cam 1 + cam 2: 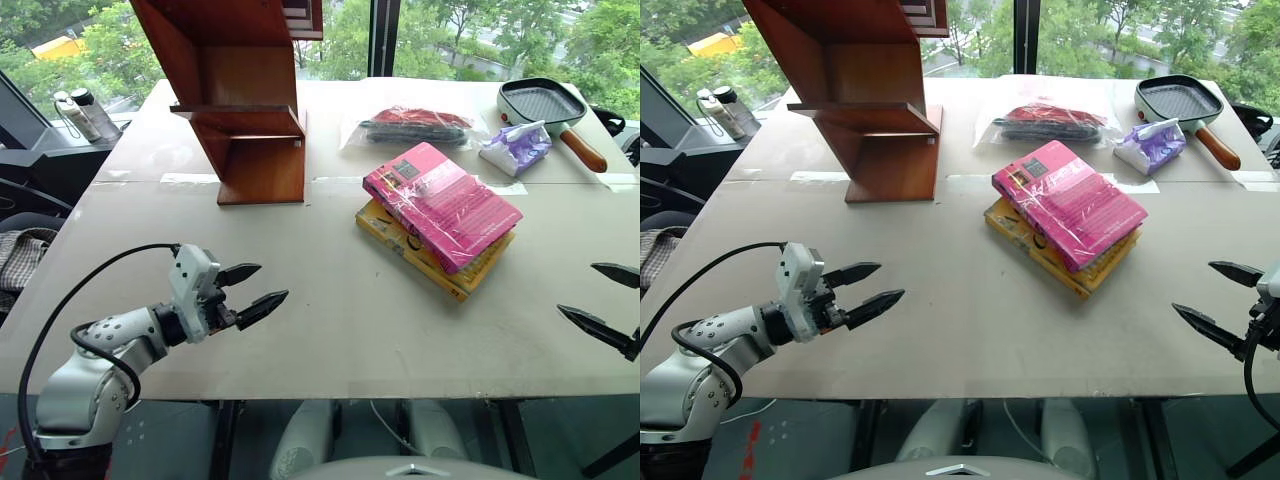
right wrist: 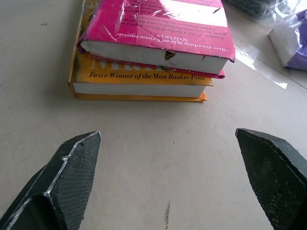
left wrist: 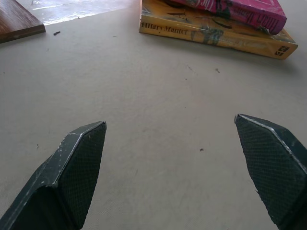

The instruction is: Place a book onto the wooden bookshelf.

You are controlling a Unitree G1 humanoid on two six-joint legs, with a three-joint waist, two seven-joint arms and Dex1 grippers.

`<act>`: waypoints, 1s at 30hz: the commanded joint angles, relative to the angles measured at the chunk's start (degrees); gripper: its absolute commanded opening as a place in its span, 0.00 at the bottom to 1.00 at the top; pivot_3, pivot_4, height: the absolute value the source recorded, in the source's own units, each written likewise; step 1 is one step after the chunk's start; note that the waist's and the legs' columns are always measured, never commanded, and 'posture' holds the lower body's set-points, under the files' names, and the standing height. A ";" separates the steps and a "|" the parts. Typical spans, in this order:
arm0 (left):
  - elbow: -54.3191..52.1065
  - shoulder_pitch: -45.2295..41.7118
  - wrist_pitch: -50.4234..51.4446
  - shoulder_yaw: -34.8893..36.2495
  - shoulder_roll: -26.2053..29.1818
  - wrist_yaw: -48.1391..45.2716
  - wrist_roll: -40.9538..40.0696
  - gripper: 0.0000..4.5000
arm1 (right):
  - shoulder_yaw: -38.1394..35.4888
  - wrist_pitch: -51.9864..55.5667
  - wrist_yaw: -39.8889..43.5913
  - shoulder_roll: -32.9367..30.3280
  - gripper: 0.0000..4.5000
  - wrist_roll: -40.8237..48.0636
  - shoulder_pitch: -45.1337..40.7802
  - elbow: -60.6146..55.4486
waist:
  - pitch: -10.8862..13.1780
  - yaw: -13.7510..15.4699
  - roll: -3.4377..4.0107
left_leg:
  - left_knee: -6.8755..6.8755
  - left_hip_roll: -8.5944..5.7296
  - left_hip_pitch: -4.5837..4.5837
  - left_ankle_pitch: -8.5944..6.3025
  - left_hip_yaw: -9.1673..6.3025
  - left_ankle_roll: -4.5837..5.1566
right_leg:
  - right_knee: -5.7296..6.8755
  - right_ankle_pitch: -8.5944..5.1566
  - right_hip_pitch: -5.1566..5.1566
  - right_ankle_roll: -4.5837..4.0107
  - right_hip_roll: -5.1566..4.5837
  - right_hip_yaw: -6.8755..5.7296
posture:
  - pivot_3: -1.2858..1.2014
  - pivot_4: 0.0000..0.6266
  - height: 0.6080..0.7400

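Note:
A thick pink book (image 1: 441,203) in glossy wrap lies flat on top of a yellow book (image 1: 425,255) at the table's middle right. The reddish-brown wooden bookshelf (image 1: 245,110) stands at the back left of the table. My left gripper (image 1: 252,290) hovers open over the bare tabletop at the front left, well short of the books. At the front right edge my right gripper (image 1: 605,298) is open too, pointing toward the pink book (image 2: 158,28), with nothing between its fingers.
At the back of the table (image 1: 330,340) lie a clear bag with dark and red contents (image 1: 412,126), a purple and white packet (image 1: 515,147) and a grill pan with a wooden handle (image 1: 550,105). Bottles (image 1: 85,112) stand beyond the table's left edge.

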 commanded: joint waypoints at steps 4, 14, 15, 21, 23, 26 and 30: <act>-1.99 -7.01 -1.22 -0.81 1.13 -0.27 -0.50 0.98 | 1.90 12.68 -12.30 0.71 1.00 8.22 -7.95 -10.73 | 0.00 -0.07 0.00 | 0.00 0.01 -0.01 0.00 0.00 0.00 | 0.00 -0.02 0.00 -0.04 0.00 0.00 | 0.52 0.24 1.00; -10.02 -10.96 -0.53 -2.60 1.73 -1.82 -3.62 1.00 | 22.92 37.48 -30.09 -4.52 0.59 2.15 -37.84 -9.46 | 0.05 -0.59 -0.01 | -0.06 0.01 -0.12 0.01 0.04 -0.02 | -0.10 0.07 -0.12 0.02 0.01 0.02 | 0.52 0.24 1.00; -10.45 -11.14 -0.40 -2.61 1.84 -2.01 -3.98 1.00 | 26.32 38.46 -30.94 -4.45 0.46 0.14 -41.40 -7.58 | 0.05 -0.57 -0.01 | -0.12 0.01 -0.11 0.01 0.03 -0.01 | -0.10 0.06 -0.13 0.02 0.01 0.00 | 0.52 0.24 1.00; -13.50 -10.23 0.30 -1.53 2.08 -2.27 -7.58 1.00 | 48.45 36.07 -30.80 -1.95 0.01 -16.20 -63.32 12.17 | 0.07 -0.76 0.01 | -0.19 -0.03 -0.11 0.12 0.10 -0.19 | -0.11 0.07 -0.19 0.01 0.01 0.04 | 0.52 0.24 1.00; -14.31 -9.56 0.74 -0.86 2.59 -2.31 -8.50 1.00 | 53.35 30.92 -28.30 -1.31 0.01 -21.19 -68.31 20.23 | 0.08 -0.60 0.00 | -0.24 -0.05 -0.15 0.15 0.06 -0.24 | -0.12 0.07 -0.23 0.01 0.00 0.00 | 0.52 0.24 1.00; -15.44 -8.18 0.99 -0.60 3.29 -2.07 -8.91 1.00 | 59.27 21.44 -24.54 0.27 0.01 -28.43 -75.38 33.61 | 0.10 -0.81 0.01 | -0.36 -0.08 -0.16 0.16 0.11 -0.25 | -0.18 0.07 -0.28 0.01 0.00 0.04 | 0.52 0.24 1.00; -16.81 -6.37 0.59 -0.30 3.15 -1.31 -8.90 1.00 | 61.78 13.41 -19.59 4.34 0.01 -32.76 -81.21 47.66 | 0.10 -0.89 0.01 | -0.48 -0.07 -0.19 0.16 0.13 -0.27 | -0.23 0.07 -0.36 0.01 0.01 0.06 | 0.52 0.24 1.00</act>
